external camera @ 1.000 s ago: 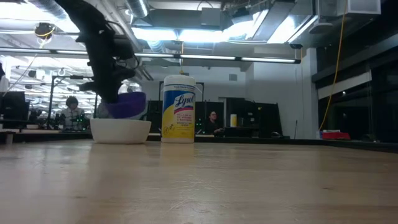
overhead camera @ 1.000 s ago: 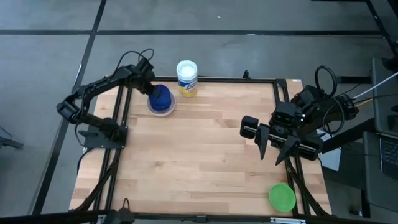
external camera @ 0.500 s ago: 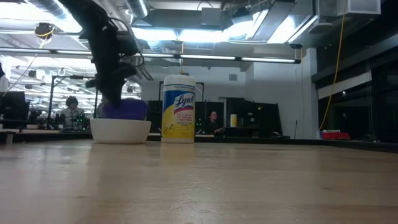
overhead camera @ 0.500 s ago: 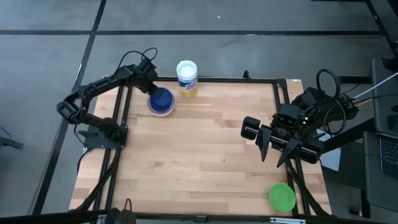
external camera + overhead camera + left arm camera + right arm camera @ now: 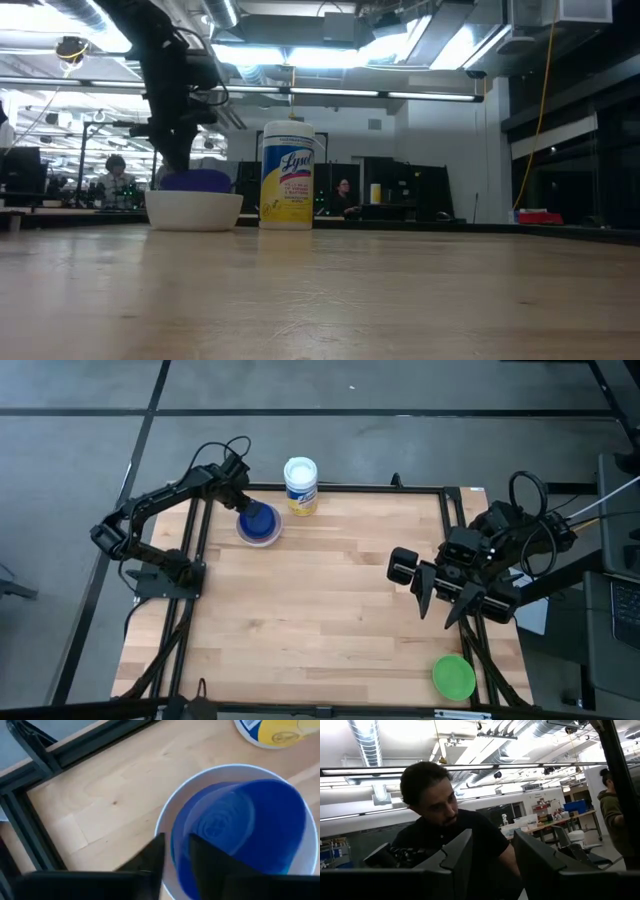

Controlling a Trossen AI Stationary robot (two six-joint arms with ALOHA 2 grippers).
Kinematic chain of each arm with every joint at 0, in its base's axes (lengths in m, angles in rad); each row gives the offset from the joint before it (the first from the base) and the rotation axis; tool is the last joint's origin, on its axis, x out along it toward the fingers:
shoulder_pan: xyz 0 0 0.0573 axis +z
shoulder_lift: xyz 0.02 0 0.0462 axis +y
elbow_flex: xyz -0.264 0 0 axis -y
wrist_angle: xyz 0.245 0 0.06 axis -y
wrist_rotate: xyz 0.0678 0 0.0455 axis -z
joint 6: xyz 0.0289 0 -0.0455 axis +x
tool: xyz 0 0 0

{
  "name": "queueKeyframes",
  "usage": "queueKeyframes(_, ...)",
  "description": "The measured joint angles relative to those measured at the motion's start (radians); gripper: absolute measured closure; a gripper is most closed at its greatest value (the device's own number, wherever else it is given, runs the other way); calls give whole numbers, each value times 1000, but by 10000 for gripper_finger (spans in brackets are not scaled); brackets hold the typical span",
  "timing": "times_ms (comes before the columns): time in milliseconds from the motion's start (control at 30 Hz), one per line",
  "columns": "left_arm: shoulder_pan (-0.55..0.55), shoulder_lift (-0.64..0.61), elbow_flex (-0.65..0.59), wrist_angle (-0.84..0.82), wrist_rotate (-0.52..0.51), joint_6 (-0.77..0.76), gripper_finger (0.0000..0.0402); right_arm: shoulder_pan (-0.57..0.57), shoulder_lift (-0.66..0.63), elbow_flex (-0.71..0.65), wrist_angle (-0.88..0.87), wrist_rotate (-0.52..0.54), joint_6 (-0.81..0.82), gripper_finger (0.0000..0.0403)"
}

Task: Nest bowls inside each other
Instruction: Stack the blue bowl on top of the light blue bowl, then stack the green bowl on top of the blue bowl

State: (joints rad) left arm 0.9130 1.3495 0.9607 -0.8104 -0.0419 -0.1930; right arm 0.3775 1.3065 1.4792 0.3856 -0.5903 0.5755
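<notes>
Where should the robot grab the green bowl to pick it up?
Probably by its rim. The green bowl sits alone near the table's front right corner, nothing crowding it. The right hand waits open nearby, so coming straight down with one finger inside the edge and one outside looks best.

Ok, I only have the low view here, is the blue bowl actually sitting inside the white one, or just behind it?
Observer: Inside. The left wrist view shows the blue bowl within the white bowl rim.
Operator: Is the left gripper gripping it?
Observer: The left gripper straddles the blue bowl's rim, one finger on each side, parted.
Operator: Any bowls left to nest?
Observer: A green bowl sits at the near right corner of the table.
Operator: And the right arm?
Observer: The right gripper hangs open above the table's right side, holding nothing.
</notes>
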Motion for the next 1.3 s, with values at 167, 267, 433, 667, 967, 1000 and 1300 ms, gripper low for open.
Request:
queueKeyframes(167, 20, 0, 0, 6, 62, 20, 396, 0, 0, 0, 0, 0, 0, 254)
queueKeyframes(267, 15, 0, 0, -4, 66, 21, 399, 0, 0, 0, 0, 0, 0, 254)
queueKeyframes(433, -6, 1, 0, 20, 57, 30, 399, 3, 0, 0, 0, -1, -8, 254)
queueKeyframes(667, -11, 79, 0, 121, 66, 15, 399, 6, 0, 0, 0, -1, -11, 254)
queueKeyframes(967, -140, 80, -3, 229, -45, 26, 400, 18, 0, 0, 0, 28, -4, 254)
queueKeyframes(1000, -162, 41, -2, 282, -56, 40, 400, 21, 0, 0, 0, 31, -4, 254)
queueKeyframes(1300, -493, -236, 0, 315, 328, 223, 377, 48, -62, 2, -605, 276, 12, 254)
